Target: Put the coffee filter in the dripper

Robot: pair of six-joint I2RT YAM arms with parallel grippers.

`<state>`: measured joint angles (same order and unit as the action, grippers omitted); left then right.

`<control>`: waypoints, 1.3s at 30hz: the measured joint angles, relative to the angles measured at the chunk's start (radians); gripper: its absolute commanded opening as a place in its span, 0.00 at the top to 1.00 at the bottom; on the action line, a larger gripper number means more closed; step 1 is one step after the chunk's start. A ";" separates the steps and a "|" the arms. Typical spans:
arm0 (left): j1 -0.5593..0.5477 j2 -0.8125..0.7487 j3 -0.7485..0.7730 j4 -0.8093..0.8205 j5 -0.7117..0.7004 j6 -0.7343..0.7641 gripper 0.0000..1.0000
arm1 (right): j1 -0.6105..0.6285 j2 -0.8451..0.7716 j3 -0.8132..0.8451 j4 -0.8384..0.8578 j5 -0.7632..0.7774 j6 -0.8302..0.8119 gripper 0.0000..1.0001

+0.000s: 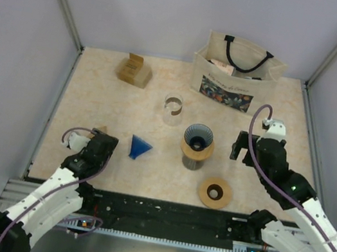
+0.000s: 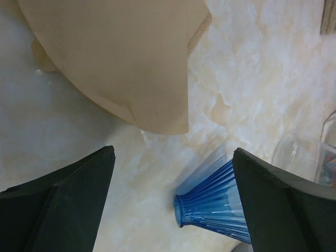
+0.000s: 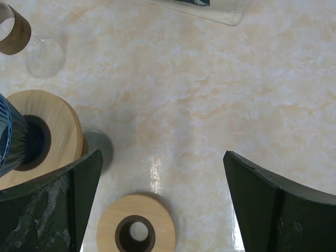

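A brown paper coffee filter (image 2: 121, 58) lies flat on the table just beyond my left gripper (image 2: 173, 199), which is open and empty. In the top view only a tan corner of the filter (image 1: 100, 129) shows by the left gripper (image 1: 107, 142). A blue ribbed glass dripper (image 2: 215, 202) lies on its side next to the right finger; it also shows in the top view (image 1: 140, 146). A second blue dripper (image 1: 198, 136) stands upright in a wooden collar (image 3: 55, 126) on a glass. My right gripper (image 1: 241, 147) is open and empty, right of that dripper.
A loose wooden ring (image 1: 215, 192) lies near the front edge, below my right gripper (image 3: 163, 205). A clear glass with a brown band (image 1: 173, 109) stands mid-table. A brown box (image 1: 134, 70) and a tote bag (image 1: 236, 73) stand at the back.
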<state>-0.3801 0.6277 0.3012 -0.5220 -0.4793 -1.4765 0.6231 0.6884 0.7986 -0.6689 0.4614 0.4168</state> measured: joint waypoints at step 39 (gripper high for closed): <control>0.000 0.150 -0.083 0.240 -0.156 -0.145 0.40 | 0.000 0.035 0.000 0.003 0.003 -0.017 0.01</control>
<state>-0.3801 0.7773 0.2180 -0.2825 -0.6357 -1.6215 0.6231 0.7231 0.7986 -0.6655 0.4641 0.4000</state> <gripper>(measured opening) 0.647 0.988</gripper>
